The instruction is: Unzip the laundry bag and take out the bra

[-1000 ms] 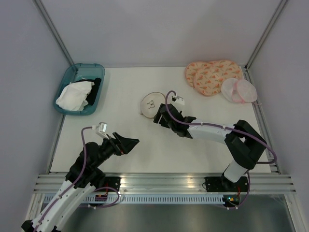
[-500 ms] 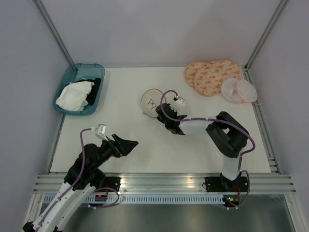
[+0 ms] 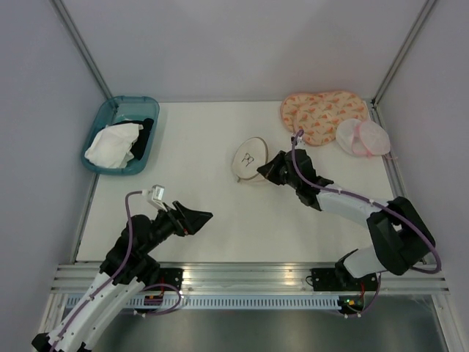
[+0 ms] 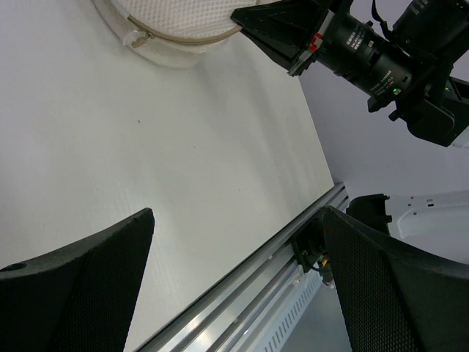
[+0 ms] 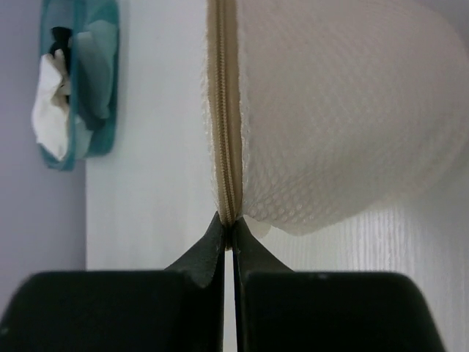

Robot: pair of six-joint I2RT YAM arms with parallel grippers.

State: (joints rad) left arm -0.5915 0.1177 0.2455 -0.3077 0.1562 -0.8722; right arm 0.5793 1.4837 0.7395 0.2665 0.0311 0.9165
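The left gripper [image 4: 238,220] hangs with its jaws spread wide and nothing between them, well above the table [image 3: 190,147], and the laundry bag [image 5: 344,110] lies well apart from it toward 1 o'clock in the top view. The right gripper [image 5: 226,224] is the nearer one: its jaws are pinched tight on the near end of the bag's tan zip [image 5: 223,110], though whether they hold the pull itself cannot be told. From that pinch the zip runs straight away toward 12 o'clock in the right wrist view, so a pull would likely follow that line. The bra is hidden, presumably inside the bag. A small black bra icon [image 3: 249,157] marks the round face; no writing can be read. Farther off, a teal tub [image 3: 121,134] sits at 10 o'clock
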